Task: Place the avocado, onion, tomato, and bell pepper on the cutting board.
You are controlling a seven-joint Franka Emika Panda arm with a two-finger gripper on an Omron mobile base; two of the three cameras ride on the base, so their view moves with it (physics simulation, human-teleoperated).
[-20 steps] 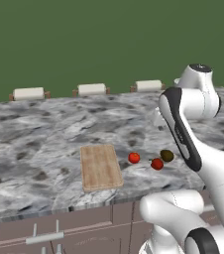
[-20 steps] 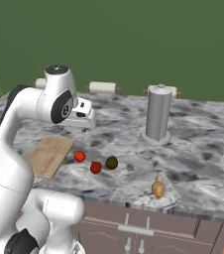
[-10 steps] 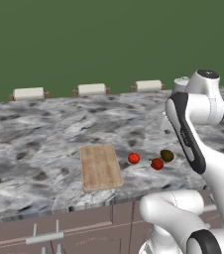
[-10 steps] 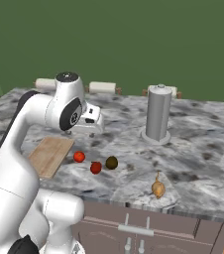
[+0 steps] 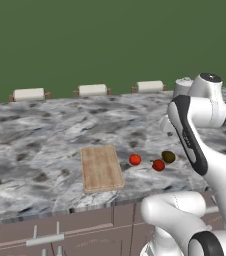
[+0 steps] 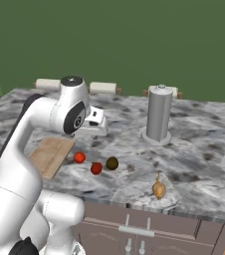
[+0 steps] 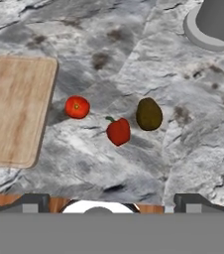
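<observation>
Nothing placed yet: the cutting board (image 7: 16,109) at left lies bare. Tomato (image 7: 77,106), bell pepper (image 7: 118,131) and avocado (image 7: 148,113) sit mid-frame on the tabletop (image 7: 134,54); the onion (image 6: 158,189) is lower right. Jaws spread, empty.

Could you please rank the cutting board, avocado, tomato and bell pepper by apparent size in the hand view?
1. cutting board, by far the largest.
2. avocado.
3. bell pepper and tomato: these look nearly alike, so I would not rank one above the other.

Kitchen: grey marble counter (image 5: 45,130), cabinet drawers (image 6: 134,231) below, wooden cutting board (image 5: 101,168), vegetables.
</observation>
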